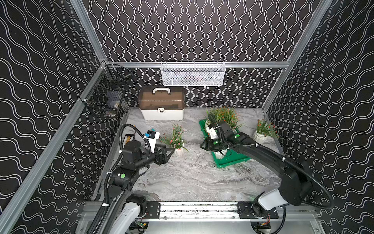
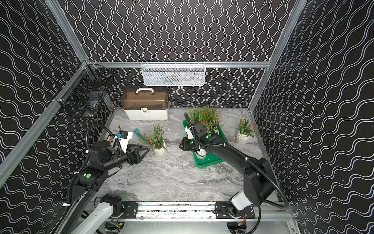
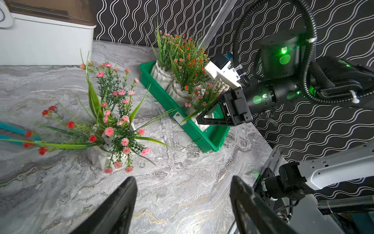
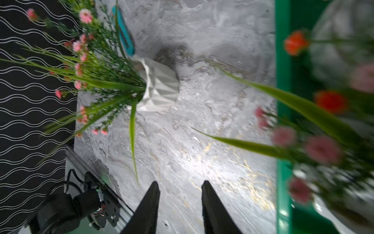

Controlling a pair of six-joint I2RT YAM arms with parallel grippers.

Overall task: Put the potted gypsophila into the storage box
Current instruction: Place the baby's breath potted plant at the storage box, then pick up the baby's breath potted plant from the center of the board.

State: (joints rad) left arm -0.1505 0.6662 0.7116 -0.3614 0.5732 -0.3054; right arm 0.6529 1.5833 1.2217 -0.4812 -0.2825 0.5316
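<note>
storage box [image 1: 228,163]: green tray, lying at an angle on the right half of the table [image 1: 192,178].
L gripper [image 1: 172,150]: hovering high over the marble on the left side, jaws standing wide apart, gripping nothing. In the wrist view its fingertips [image 3: 125,194] are framing bare tabletop.
nearest pot [image 1: 179,151]: one potted gypsophila w/ pink blooms, standing upright mid-table, outside the storage box, just beyond the L gripper's tips. Whether they're touching, can't tell.
R gripper [image 4: 180,182]: hanging over the box's left rim near its close end, tips pointing toward the table's middle. Jaws are sitting a little apart w/ nothing between them.
pots in box: a cluster [image 1: 222,116] w/ orange & pink blooms is crowding the far end. Another white pot [image 1: 219,155] is peeking out under the R arm at the close end. Exact count: can't tell, since the arm's covering the middle.
far-right pot [image 1: 261,137]: orange-red blooms, standing on the table by the right wall, apart from the box.
background: white case w/ brown lid [image 1: 162,105] sitting at the back wall, white mesh basket [image 1: 192,74] hanging above it, black wire basket [image 1: 105,95] hanging on the left wall, teal tool [image 2: 139,133] lying behind the nearest pot.
</note>
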